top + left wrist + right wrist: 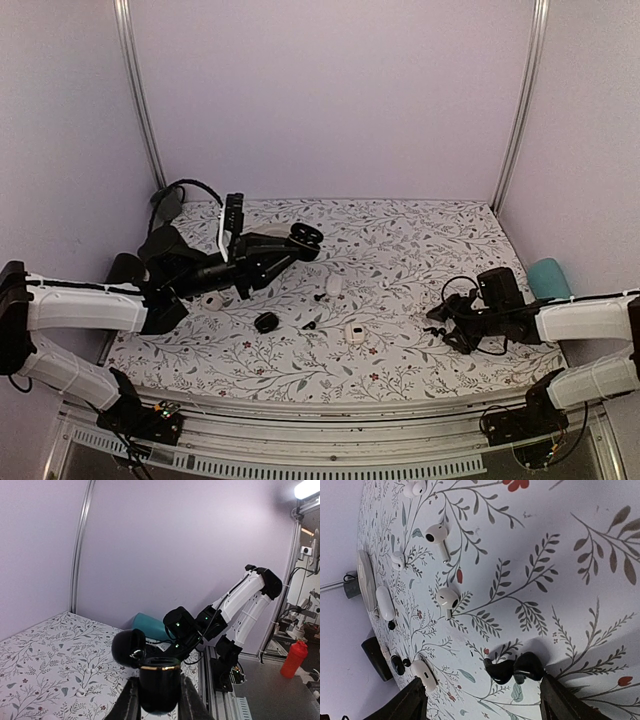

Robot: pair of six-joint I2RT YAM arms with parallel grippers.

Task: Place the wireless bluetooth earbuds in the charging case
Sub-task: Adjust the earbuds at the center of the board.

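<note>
My left gripper is shut on a black charging case and holds it above the table at the back left. In the left wrist view the case sits upright between the fingers, with a gold rim and its lid swung open. My right gripper is low over the table at the right and open. In the right wrist view a glossy black earbud lies on the cloth between its open fingers, untouched. Two more small black earbuds lie mid-table.
White earbuds and small white cases are scattered mid-table. A round black object lies near the front. A teal object lies at the right edge. Walls close in the back and sides.
</note>
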